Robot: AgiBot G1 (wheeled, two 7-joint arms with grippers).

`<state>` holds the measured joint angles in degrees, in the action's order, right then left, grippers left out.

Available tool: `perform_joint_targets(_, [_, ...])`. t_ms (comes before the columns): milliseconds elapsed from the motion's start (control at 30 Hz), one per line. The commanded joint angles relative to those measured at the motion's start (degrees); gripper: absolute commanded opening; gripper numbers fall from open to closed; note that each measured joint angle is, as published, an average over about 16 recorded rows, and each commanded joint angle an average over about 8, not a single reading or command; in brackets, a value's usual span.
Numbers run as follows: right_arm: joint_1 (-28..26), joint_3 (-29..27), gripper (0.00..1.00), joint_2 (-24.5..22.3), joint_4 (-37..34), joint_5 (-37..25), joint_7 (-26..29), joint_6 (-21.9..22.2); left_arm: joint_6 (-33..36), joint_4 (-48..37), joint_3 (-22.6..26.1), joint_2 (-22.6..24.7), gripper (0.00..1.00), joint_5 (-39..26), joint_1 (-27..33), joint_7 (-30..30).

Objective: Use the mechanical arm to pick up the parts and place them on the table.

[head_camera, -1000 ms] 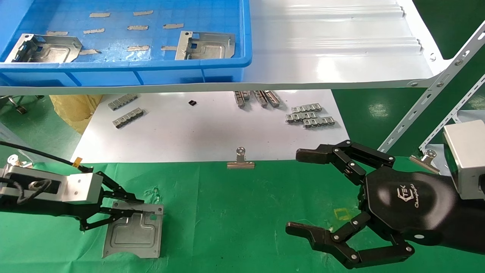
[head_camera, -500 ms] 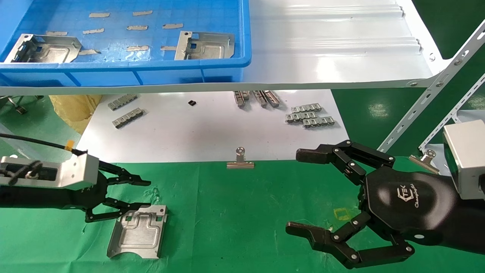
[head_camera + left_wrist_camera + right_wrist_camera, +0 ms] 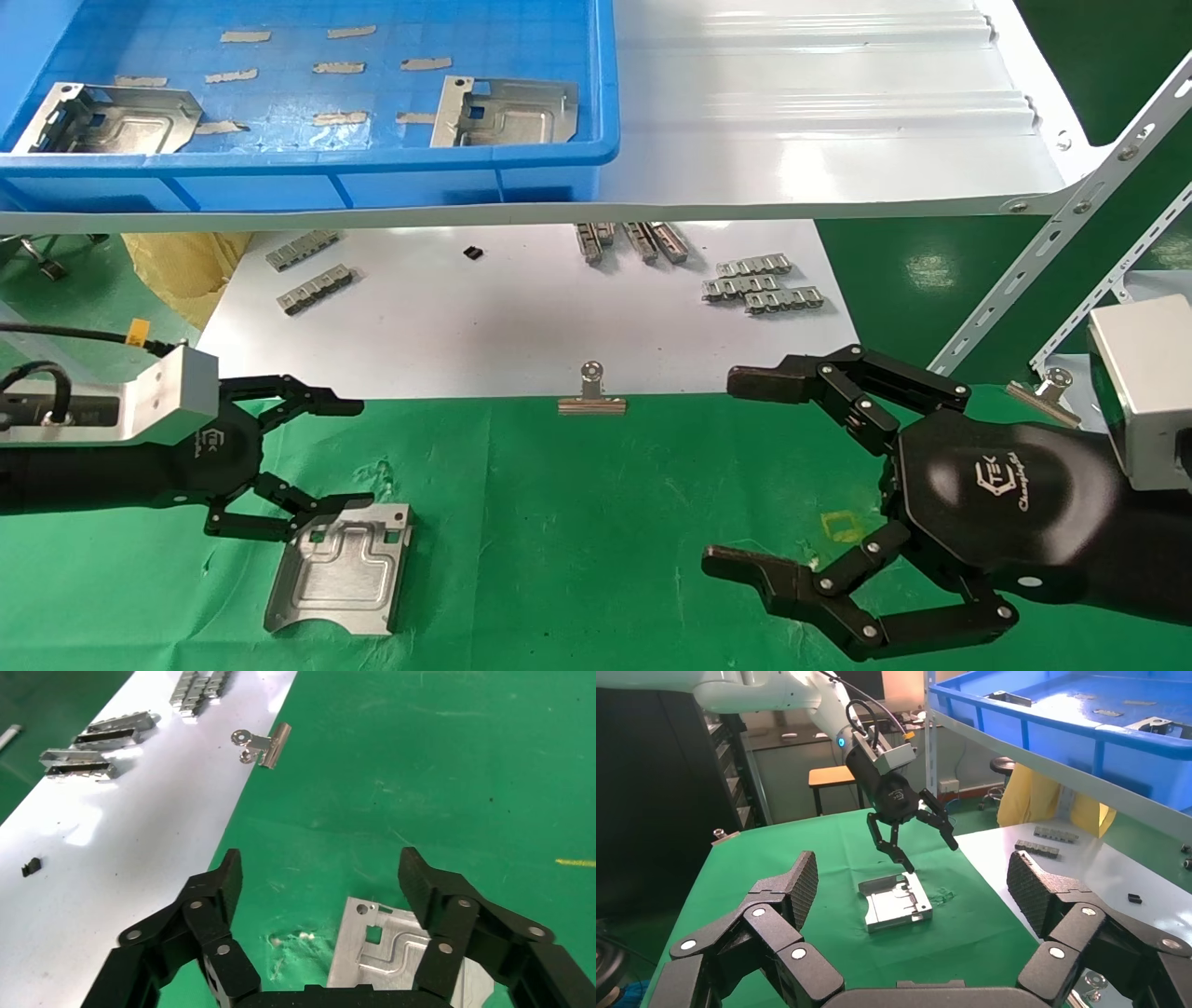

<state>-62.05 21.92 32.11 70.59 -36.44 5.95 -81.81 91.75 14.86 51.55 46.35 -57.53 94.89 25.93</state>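
Note:
One silver part lies flat on the green table at the front left; it also shows in the left wrist view and the right wrist view. My left gripper is open and empty just beside and above that part's edge; one fingertip is at the part's upper rim. Two more parts lie in the blue bin on the shelf. My right gripper hangs open and empty over the table's right side.
A glossy white sheet behind the cloth carries small toothed strips. A binder clip sits at its front edge, and another clip is at the right. The white ribbed shelf overhangs the back. A yellow mark lies near the right hand.
The left hand has let go of the part, spread its fingers and drawn up and back. The part shifted slightly right and now lies free on the cloth. The right arm has not moved.

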Motion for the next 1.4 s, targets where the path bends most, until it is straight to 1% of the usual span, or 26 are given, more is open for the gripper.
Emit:
perform_joint_targets(33, [0.0, 0.0, 1.0, 0.0, 0.0, 0.0, 0.0, 0.0, -0.01, -0.2, 0.19, 0.14, 1.0, -0.53, 0.33, 0.33])
perform_joint_targets(233, [0.0, 0.0, 1.0, 0.0, 0.0, 0.0, 0.0, 0.0, -0.39, 3.57, -2.09, -0.58, 1.0, 0.49, -1.8, -2.0])
perform_joint_targets(1400, [0.0, 0.0, 1.0, 0.0, 0.0, 0.0, 0.0, 0.0, -3.96, 38.27, -23.13, -7.34, 1.0, 10.04, -21.64, -23.82])
